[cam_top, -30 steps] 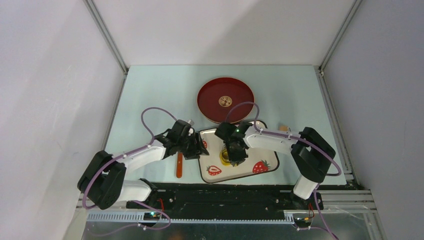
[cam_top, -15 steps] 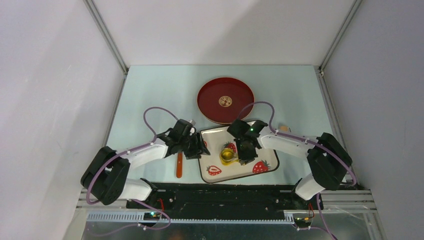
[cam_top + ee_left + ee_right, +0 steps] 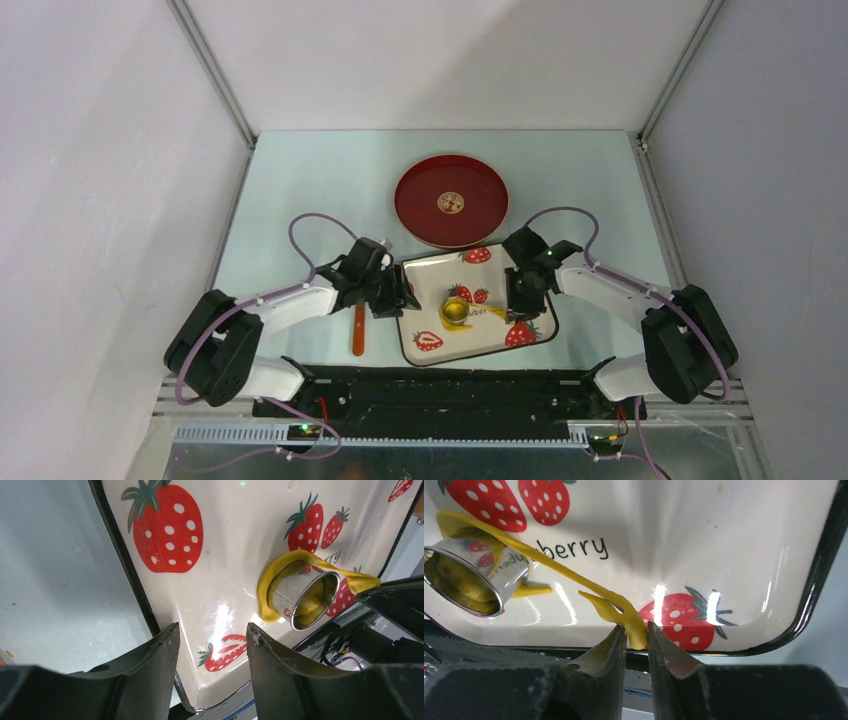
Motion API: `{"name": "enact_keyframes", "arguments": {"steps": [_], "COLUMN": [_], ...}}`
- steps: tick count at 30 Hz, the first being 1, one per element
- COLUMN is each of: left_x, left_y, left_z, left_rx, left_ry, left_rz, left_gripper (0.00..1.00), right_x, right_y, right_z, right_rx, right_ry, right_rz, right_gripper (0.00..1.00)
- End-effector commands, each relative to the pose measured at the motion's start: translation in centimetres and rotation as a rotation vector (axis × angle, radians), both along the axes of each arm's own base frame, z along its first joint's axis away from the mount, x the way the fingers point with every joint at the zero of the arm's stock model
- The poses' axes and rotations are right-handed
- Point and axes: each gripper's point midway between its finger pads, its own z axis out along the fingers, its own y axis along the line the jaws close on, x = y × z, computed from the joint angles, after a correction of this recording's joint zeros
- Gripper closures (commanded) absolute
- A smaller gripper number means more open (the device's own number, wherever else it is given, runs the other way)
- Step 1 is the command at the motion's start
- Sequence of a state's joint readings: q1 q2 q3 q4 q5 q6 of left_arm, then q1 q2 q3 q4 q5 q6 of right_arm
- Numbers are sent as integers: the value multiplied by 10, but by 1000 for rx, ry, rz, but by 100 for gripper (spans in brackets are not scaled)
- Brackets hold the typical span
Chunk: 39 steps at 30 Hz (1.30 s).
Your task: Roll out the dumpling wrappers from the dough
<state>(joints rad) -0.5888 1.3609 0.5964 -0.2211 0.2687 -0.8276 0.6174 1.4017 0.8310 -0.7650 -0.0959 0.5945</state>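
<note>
The yellow dough [image 3: 487,312] lies on the strawberry-print tray [image 3: 437,270], a ragged ring round a small metal cutter [image 3: 455,312]. My right gripper [image 3: 520,308] is shut on the end of a thin strip of that dough [image 3: 574,577], stretched taut from the cutter [image 3: 469,580] to the gripper [image 3: 637,637] near the tray's front right rim. Some yellow dough shows inside the cutter [image 3: 307,597]; no loose dumpling wrapper shows. My left gripper [image 3: 395,295] is open, its jaws astride the tray's left rim [image 3: 150,615]; it shows in the left wrist view [image 3: 212,630].
A red round plate [image 3: 451,200] with a gold-brown emblem stands just behind the tray. An orange-handled tool [image 3: 358,330] lies on the table left of the tray, under my left arm. A small tan object [image 3: 567,257] lies by the tray's right rear corner.
My right gripper has moved right from over the cutter to the tray's right side, drawing a thin strip of dough out with it. The left gripper has stayed at the tray's left rim.
</note>
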Motion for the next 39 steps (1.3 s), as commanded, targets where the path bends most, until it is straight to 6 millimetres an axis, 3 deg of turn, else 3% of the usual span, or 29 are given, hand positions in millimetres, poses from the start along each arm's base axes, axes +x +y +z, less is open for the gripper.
{"name": "enact_keyframes", "arguments": {"steps": [1,12,20,34,39], "left_x": [4,2,2,1,1], "left_y": [2,-1,-1,-1,-1], "left_z": [1,1,0,-1,-1], "left_rx": [25,22,23,26,28], "left_ry": [-17,-15,-13,-9,-9], "left_rz": [-23,-34,-37,-40,-40], "left_gripper": [42,42,42,42,42], "right_x": [8,33,44,53,57], "right_y": [-10,-5,0,6,12], "right_z": [9,22,18,-7,-16], "right_rx": [30,162,163,216,237], "right_ry": [-27,-48,-26,64,82], "right_rz": [-3,-30,-28,-68,-75], "right_gripper": [74,46,40,40,48]}}
